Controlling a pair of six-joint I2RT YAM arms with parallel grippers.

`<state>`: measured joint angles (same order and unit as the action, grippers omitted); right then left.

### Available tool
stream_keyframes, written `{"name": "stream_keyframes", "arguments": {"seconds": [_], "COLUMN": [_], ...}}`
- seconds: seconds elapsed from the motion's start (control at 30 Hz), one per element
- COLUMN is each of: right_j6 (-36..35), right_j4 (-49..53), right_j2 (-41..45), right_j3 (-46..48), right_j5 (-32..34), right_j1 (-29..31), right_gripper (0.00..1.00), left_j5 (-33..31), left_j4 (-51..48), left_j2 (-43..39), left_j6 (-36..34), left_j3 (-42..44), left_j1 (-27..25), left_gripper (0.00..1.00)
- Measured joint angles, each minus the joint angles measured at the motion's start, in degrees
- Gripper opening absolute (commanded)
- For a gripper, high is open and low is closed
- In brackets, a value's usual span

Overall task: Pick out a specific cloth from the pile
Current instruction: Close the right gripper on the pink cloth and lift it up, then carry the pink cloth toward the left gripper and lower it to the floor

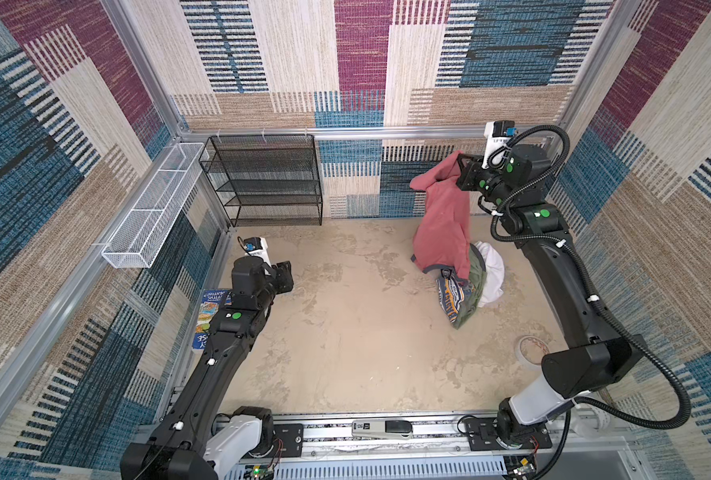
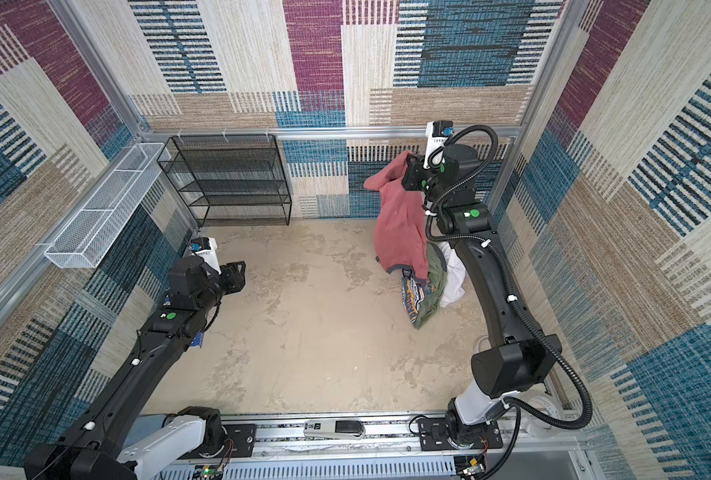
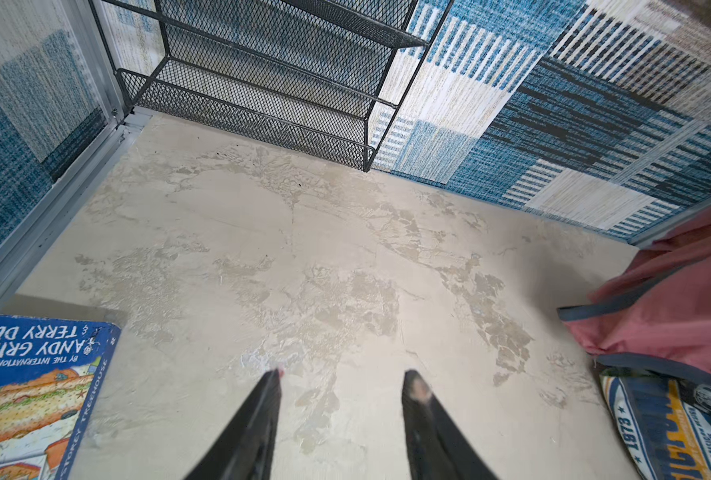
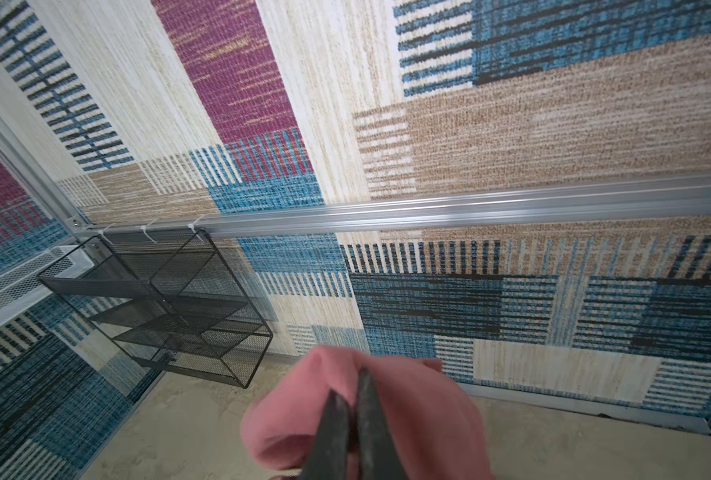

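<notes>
- Closest to the wrist lens, my right pincer (image 4: pixel 351 386): jaws closed on a small bunched fold of the cloth (image 4: pixel 408 415), held high near the back wall (image 4: pixel 553 124). A pinch this narrow could, I judge, slip under the weight hanging below it.
- Cloth, in a top view (image 1: pixel 443 232): it hangs from my right pincer down to the table (image 1: pixel 345 332). Its grey-blue hem rests on the pile (image 1: pixel 470 301), touching the printed garment (image 1: pixel 451 297).
- Drag risk (the main one): the olive garment (image 1: pixel 474 286) and the white garment (image 1: pixel 493 270) lie just to the right of that hem. If folds are caught together, further lifting would probably raise one of them too.
- Left pincer (image 3: pixel 345 378): jaws apart with nothing between them, over bare table and well apart from the pile. From there it cannot pin the pile down.
- Rack (image 1: pixel 262 178) against the back wall, and book (image 3: pixel 34 395) beside my left arm: neither touches the cloth. Carried that way (a guess only), the loose cloth could snag on the rack's wire edges.
</notes>
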<state>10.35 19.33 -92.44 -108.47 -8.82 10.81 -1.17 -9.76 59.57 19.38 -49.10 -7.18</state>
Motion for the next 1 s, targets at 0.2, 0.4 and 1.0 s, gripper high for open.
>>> {"name": "stream_keyframes", "arguments": {"seconds": [0.2, 0.4, 1.0], "right_j6": [0.04, 0.26, -1.86], "right_j4": [1.51, 2.32, 6.12], "right_j2": [-1.18, -3.5, -13.79], "right_j3": [-3.93, -9.73, -26.18], "right_j5": [-6.62, -13.33, -22.77], "right_j1": [0.0, 1.14, 14.49], "right_gripper": [0.0, 0.0, 0.0], "left_j5": [0.0, -0.02, -0.5], "left_j4": [-1.31, -1.68, -15.91], "left_j2": [-0.85, -2.21, -7.63], "left_j6": [0.2, 0.33, 1.68], "left_j3": [-0.2, -0.61, -8.35], "left_j1": [0.0, 0.0, 0.0], "left_gripper": [0.51, 0.51, 0.5]}}
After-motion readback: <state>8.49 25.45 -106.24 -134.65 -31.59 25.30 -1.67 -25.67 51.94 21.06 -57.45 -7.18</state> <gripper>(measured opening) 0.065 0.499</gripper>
